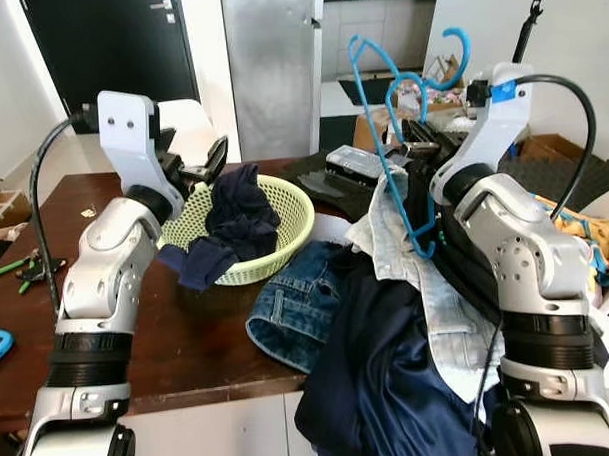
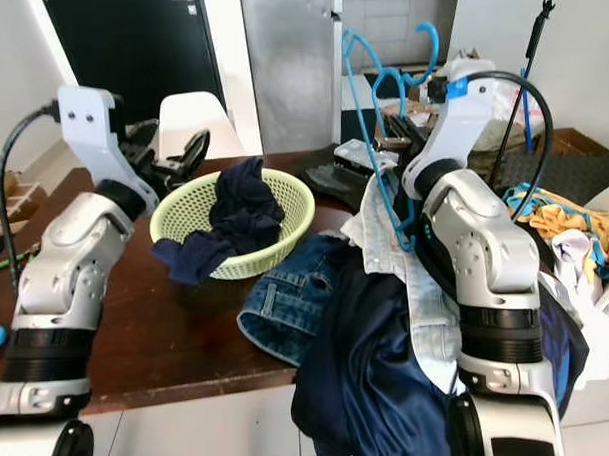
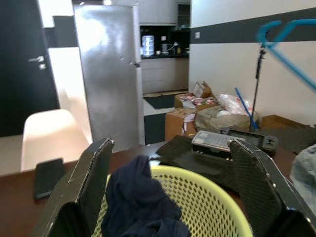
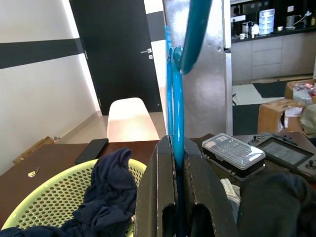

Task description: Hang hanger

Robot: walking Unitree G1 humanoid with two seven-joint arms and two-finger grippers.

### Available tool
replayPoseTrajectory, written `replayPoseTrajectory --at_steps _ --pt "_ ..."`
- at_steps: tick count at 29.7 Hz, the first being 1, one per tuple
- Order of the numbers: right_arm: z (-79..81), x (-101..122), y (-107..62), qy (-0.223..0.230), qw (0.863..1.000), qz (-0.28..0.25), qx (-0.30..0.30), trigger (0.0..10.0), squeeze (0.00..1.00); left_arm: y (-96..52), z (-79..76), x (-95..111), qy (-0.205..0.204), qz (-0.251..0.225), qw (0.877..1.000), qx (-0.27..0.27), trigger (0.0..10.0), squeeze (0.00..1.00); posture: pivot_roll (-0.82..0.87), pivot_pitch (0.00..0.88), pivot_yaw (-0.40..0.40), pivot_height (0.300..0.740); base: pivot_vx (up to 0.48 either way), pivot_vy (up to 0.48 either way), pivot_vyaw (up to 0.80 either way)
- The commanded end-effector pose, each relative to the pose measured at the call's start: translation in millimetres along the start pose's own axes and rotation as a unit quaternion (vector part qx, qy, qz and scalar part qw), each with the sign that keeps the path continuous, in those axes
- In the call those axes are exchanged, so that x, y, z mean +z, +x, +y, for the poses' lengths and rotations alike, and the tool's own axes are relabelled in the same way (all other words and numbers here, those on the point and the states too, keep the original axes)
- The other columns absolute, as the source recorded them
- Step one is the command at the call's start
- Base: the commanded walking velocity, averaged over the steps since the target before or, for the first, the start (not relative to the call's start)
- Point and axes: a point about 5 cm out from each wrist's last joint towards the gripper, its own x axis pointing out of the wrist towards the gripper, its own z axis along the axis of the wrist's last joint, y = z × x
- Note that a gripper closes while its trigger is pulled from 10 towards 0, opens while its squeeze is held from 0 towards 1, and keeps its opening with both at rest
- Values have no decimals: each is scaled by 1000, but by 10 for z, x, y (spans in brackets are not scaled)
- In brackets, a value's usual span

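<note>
A blue plastic hanger [image 4: 177,98] stands upright with my right gripper [image 4: 177,158] shut on its neck, raised over the right side of the table [image 1: 178,332]. Its hook [image 1: 462,54] points up. A pale denim shirt [image 1: 411,264] and a dark navy garment [image 1: 380,385] lie over the table's front edge beside my right arm. My left gripper [image 1: 210,159] is open, held above a green mesh basket [image 1: 290,234] that holds a dark navy cloth [image 1: 234,215].
Folded jeans [image 1: 292,308] lie on the table's front edge. A black case with a controller [image 1: 355,171] sits behind the basket. A white chair [image 3: 49,133] and a phone [image 3: 47,175] are at the far side. Clothes [image 2: 555,224] pile at right.
</note>
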Motion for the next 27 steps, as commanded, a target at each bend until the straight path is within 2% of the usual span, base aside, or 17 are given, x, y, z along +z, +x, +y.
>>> replayPoseTrajectory --at_steps 1,2,5,7,11,12,13,14,15,17,20,22,24,26,27 --pt "30 -2 1 -2 1000 3 6 10000 0 -6 138 -75 13 28 999 34 10000 0 53 20 -26 740 0 0 0" --pt "31 0 -2 -2 1000 4 6 10000 0 8 214 -136 6 44 997 56 10000 0 51 24 -29 740 0 0 0" --pt "35 -2 -8 -2 1000 5 7 10000 0 25 255 -196 -9 58 996 64 10000 0 46 30 -30 740 0 0 0" --pt "63 -20 -27 -5 1000 10 11 10000 0 76 226 -286 -26 80 995 46 10000 0 34 41 -28 740 0 0 0" --pt "75 -38 -45 -6 1000 15 11 10000 0 112 168 -354 -33 102 994 26 10000 0 29 46 -28 740 0 0 0" --pt "73 -45 -53 -6 1000 17 10 10000 0 114 124 -439 -33 132 991 11 10000 0 26 51 -27 740 0 0 0" --pt "73 -45 -53 -6 1000 17 10 10000 0 114 124 -439 -33 132 991 11 10000 0 26 51 -27 740 0 0 0" --pt "68 -57 -60 -8 1000 20 8 10000 0 107 72 -536 -28 165 986 -5 10000 0 24 54 -28 740 0 0 0" --pt "68 -57 -60 -8 1000 20 8 10000 0 107 72 -536 -28 165 986 -5 10000 0 24 54 -28 740 0 0 0" --pt "58 -59 -70 -10 1000 23 6 10000 0 78 -16 -690 -10 221 975 -35 10000 0 17 62 -31 740 0 0 0" --pt "54 -58 -72 -11 1000 24 5 10000 0 63 -41 -748 -2 243 969 -44 10000 0 15 63 -30 740 0 0 0" --pt "43 -47 -72 -11 1000 24 4 10000 0 9 -86 -857 -2 291 955 -57 10000 0 13 67 -30 740 0 0 0" --pt "43 -47 -72 -11 1000 24 4 10000 0 9 -86 -857 -2 291 955 -57 10000 0 13 67 -30 740 0 0 0" --pt "46 -30 -71 -11 1000 23 4 10000 0 -57 -75 -958 3 338 940 -53 10000 0 12 69 -30 740 0 0 0" --pt "46 -30 -71 -11 1000 23 4 10000 0 -57 -75 -958 3 338 940 -53 10000 0 12 69 -30 740 0 0 0"
